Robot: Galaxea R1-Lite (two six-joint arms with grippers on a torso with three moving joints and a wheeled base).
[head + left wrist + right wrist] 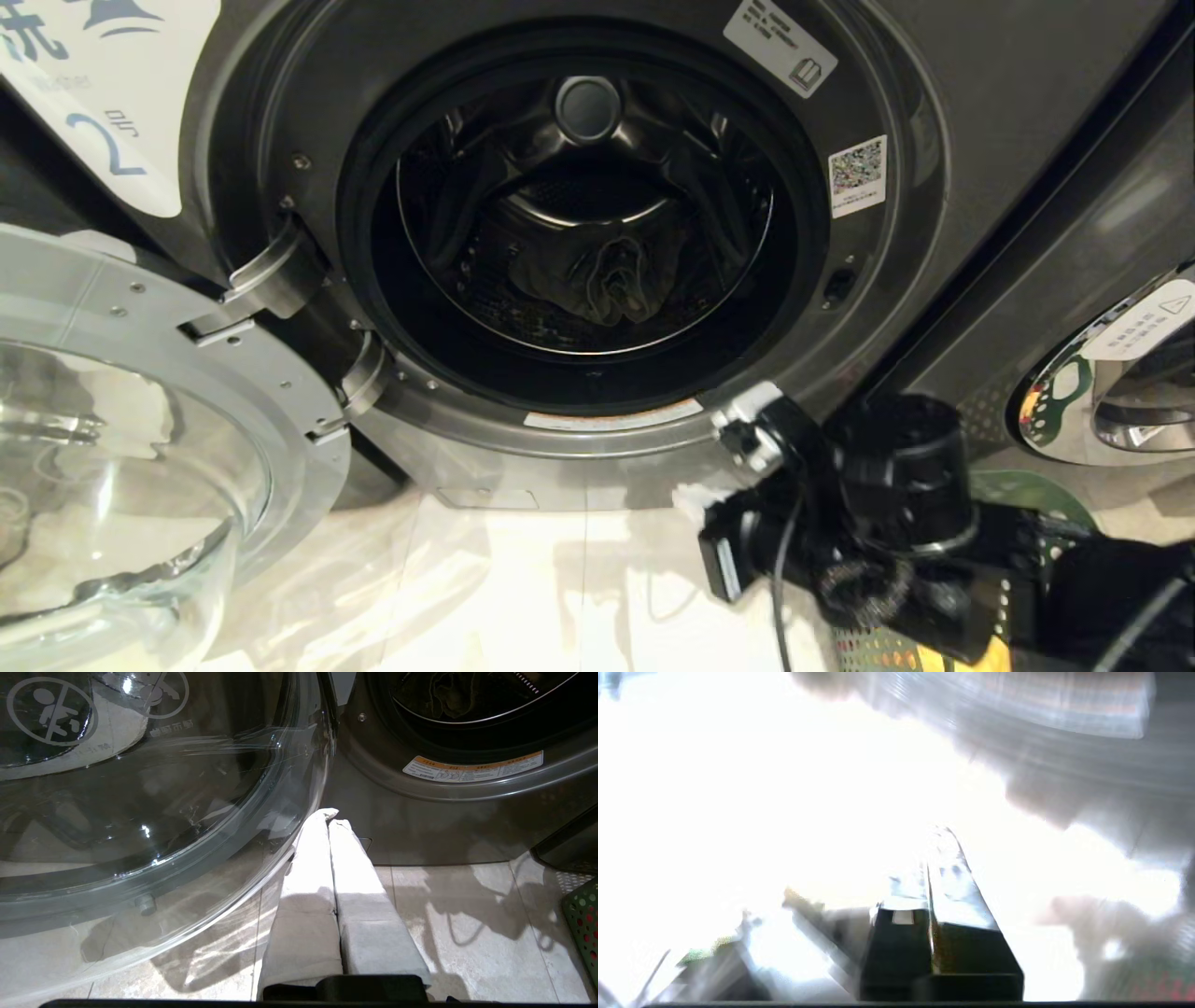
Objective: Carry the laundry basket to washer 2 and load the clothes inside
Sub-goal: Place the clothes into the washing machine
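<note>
Pale tiled floor [467, 933]; neighbouring chrome-ringed washer [1111, 392].

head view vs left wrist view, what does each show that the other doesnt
Only the head view: the "2" label, the QR sticker, the right arm low beside the basket.

Only the left wrist view: the left gripper, fingers shut and empty, above the floor tiles; the no-children symbols on the door glass.

Both: the washer's open drum with a dark garment inside, the open door, the orange warning strip.
</note>
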